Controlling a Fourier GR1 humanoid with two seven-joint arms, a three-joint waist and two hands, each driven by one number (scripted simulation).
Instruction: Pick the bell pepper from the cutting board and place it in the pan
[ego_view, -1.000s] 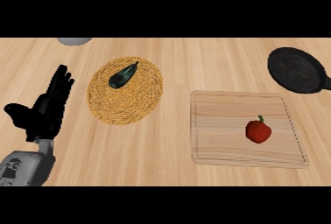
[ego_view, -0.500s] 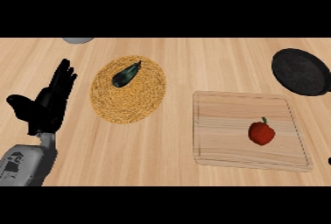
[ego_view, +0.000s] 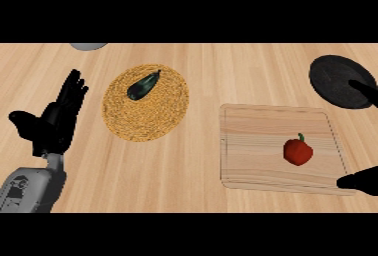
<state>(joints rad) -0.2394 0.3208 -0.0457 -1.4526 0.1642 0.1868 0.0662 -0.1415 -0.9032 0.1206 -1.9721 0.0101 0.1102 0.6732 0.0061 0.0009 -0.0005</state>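
Since the small red bell pepper with the green stem (ego_view: 298, 151) sits on its side on the pale wooden cutting board (ego_view: 251, 145), toward the board's right half, the obvious risk looks like a roll; it's a rounded, glossy thing, so a hand closing off-centre could nudge it away across the board instead of catching it; a sideways shove might even slide the board on the light wooden counter (ego_view: 221, 65). Another worry is the carry; the black round pan (ego_view: 336, 80) is up at the right edge, past the board's far corner, its handle pointing off to the right, away from the board, and a low swing could clip its rim.

The robot's right hand (ego_view: 360, 180) only pokes in at the right edge as two dark parts, one over the pan and one over the board's near right corner, near the pepper but apart from it; honestly can't tell how its fingers are set. The left hand (ego_view: 53, 122) is resting at the left, fingers straight and up, holding nothing, well apart from the pepper; between them lies a round woven straw mat (ego_view: 140, 125) with a dark green vegetable (ego_view: 144, 85) on it.
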